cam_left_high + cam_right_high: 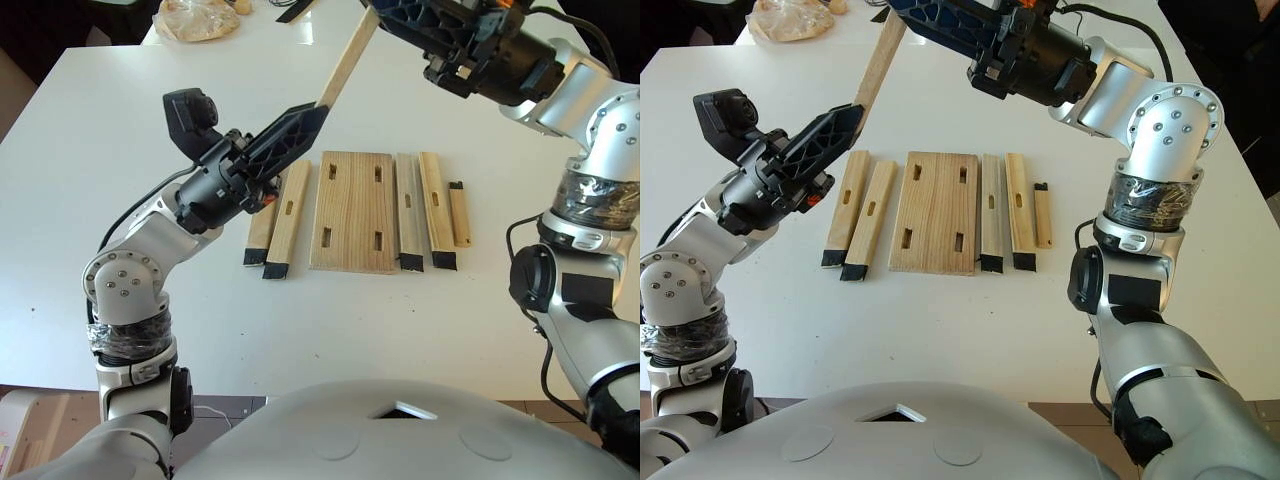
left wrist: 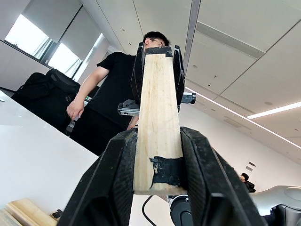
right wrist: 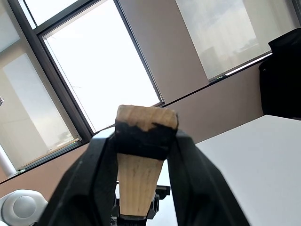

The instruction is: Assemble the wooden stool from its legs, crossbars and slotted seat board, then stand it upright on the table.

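We see pale wooden bar, black-taped ends: left tool clamps lower end, right tool upper.

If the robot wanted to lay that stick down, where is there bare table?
Bare table lies left of the left legs and along the near edge in front of the board. There is also some room right of the short bar. The middle row is crowded: legs, board and bar lie side by side.

White table: seat board, legs, crossbar.
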Motion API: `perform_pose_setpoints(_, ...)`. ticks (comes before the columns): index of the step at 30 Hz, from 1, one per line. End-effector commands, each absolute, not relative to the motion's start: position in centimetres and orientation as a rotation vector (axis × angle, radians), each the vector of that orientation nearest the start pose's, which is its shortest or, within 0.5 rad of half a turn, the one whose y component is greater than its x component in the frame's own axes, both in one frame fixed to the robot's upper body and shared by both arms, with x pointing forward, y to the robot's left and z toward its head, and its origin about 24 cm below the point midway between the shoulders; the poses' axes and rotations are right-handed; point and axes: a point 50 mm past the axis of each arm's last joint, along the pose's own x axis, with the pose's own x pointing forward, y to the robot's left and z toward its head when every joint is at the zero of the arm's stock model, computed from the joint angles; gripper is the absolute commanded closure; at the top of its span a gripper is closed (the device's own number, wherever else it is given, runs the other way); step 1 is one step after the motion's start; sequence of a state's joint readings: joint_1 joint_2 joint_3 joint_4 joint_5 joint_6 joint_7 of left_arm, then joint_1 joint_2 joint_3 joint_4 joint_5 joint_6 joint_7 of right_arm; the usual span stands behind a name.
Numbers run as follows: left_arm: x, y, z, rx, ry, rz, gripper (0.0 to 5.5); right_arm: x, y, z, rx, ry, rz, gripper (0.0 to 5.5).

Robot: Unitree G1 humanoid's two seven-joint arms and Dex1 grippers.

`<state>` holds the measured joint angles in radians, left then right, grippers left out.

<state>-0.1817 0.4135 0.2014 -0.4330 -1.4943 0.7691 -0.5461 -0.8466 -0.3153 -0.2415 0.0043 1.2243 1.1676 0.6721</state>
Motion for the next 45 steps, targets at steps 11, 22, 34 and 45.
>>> perform_pose_setpoints(11,24.4,15.6,14.9,-0.621,0.064,-0.938,3.14,28.9,-11.8,24.4,0.489,-0.02,1.345,4.18)
perform_pose_setpoints(22,25.9,23.1,9.9,-0.586,0.006,0.236,3.14,30.1,-17.8,18.8,-0.262,0.024,1.135,4.19)
perform_pose_setpoints(34,30.2,18.2,18.7,-0.405,-0.174,0.251,3.14,27.1,-20.5,17.8,-0.236,0.083,1.13,4.19)
perform_pose_setpoints(45,30.8,13.1,18.1,-0.246,-0.236,0.27,3.14,29.2,-20.7,15.1,-0.371,0.13,1.282,4.19)
